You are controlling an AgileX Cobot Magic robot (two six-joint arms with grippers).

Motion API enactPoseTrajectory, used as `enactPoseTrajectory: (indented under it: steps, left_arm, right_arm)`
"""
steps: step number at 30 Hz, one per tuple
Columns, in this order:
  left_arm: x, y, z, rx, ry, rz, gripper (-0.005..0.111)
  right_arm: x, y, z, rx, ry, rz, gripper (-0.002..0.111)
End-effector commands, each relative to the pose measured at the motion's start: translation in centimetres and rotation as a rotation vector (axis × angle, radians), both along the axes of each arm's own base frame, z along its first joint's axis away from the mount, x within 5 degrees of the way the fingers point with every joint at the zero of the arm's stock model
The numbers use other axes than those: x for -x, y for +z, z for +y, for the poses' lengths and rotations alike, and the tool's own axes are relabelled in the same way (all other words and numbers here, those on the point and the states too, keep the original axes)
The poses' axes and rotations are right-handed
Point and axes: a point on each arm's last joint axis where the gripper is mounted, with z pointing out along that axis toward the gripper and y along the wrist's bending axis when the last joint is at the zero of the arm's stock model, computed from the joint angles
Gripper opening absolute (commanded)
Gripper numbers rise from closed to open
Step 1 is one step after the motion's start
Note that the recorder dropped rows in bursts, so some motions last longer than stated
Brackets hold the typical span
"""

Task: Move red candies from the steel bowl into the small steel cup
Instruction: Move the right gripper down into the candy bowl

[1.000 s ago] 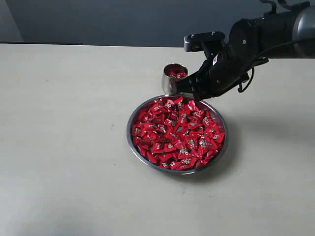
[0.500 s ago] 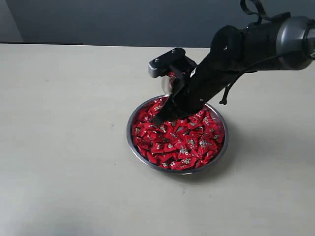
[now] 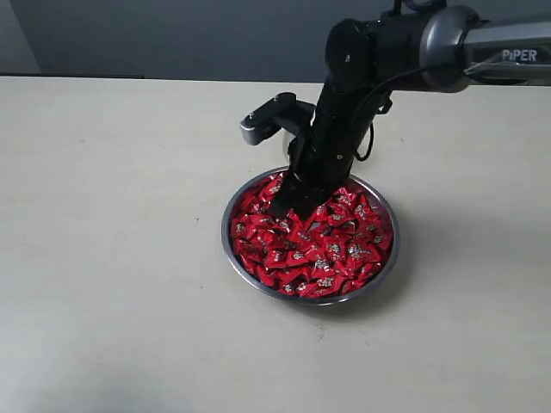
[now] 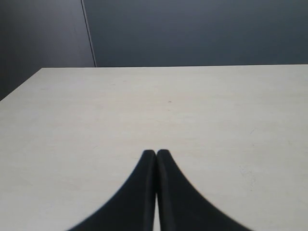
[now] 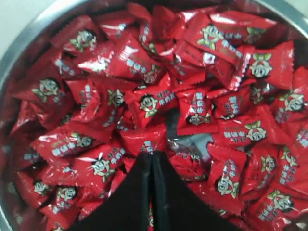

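Note:
The steel bowl [image 3: 226, 247] sits mid-table, heaped with red candies [image 3: 331, 249]. My right gripper [image 3: 281, 209] points down into the far-left part of the pile, its tips at the candy surface. In the right wrist view the bowl's rim [image 5: 43, 19] curves round the red candies [image 5: 110, 62], and the right gripper [image 5: 151, 156] is shut, its black fingers pressed together with no candy showing between them. The small steel cup is hidden behind the right arm. My left gripper [image 4: 156, 153] is shut over bare table, away from the bowl.
The beige table [image 3: 112, 215] spreads wide around the bowl. A dark wall [image 3: 172, 34] stands behind the table's far edge. The right arm [image 3: 405, 43] reaches in from the upper right, above the bowl's far side.
The right arm has swung left from beside the cup to over the bowl, and its shut gripper has come down onto the candies. The cup has gone out of sight behind the arm.

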Motion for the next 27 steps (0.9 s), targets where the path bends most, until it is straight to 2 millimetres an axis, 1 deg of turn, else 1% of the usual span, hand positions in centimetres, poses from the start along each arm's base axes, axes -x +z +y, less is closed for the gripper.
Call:
enactPoseTrajectory:
  steps: [1, 4, 6, 8, 12, 13, 14, 16, 19, 22, 24, 27]
  left_arm:
    - [0.0, -0.1, 0.0, 0.001, 0.001, -0.003, 0.0]
    - [0.0, -0.1, 0.0, 0.001, 0.001, -0.003, 0.0]
    - [0.0, -0.1, 0.0, 0.001, 0.001, -0.003, 0.0]
    - [0.0, -0.1, 0.0, 0.001, 0.001, -0.003, 0.0]
    - [0.0, -0.1, 0.0, 0.001, 0.001, -0.003, 0.0]
    - [0.0, -0.1, 0.0, 0.001, 0.001, -0.003, 0.0]
    - [0.0, -0.1, 0.0, 0.001, 0.001, -0.003, 0.0]
    - [0.0, -0.1, 0.0, 0.001, 0.001, -0.003, 0.0]
    - [0.0, -0.1, 0.0, 0.001, 0.001, -0.003, 0.0]
    - [0.0, -0.1, 0.0, 0.001, 0.001, -0.003, 0.0]
    - [0.0, -0.1, 0.0, 0.001, 0.001, -0.003, 0.0]
    - [0.0, -0.1, 0.0, 0.001, 0.001, -0.003, 0.0]
  right_arm:
    - [-0.1, 0.0, -0.2, 0.028, 0.0, 0.015, 0.0]
    - [0.0, 0.0, 0.0, 0.009, -0.012, 0.026, 0.0]
    - [-0.1, 0.0, 0.0, 0.006, -0.013, 0.021, 0.004]
    - [-0.1, 0.0, 0.1, -0.008, -0.021, 0.023, 0.013]
    - [-0.1, 0.1, 0.3, -0.029, -0.034, 0.027, 0.037]
    - [-0.1, 0.1, 0.3, -0.033, -0.035, 0.022, 0.041]
    - [-0.2, 0.1, 0.4, -0.034, -0.035, 0.017, 0.043]
    - [-0.3, 0.1, 0.4, -0.045, -0.04, 0.005, 0.043]
    - [-0.4, -0.3, 0.6, -0.055, -0.05, 0.011, 0.038]
    - [-0.4, -1.5, 0.7, -0.034, -0.05, 0.036, 0.031]
    - [-0.5, -2.0, 0.6, -0.021, -0.046, 0.044, 0.031]
    - [-0.5, -2.3, 0.7, -0.017, -0.046, 0.048, 0.031]
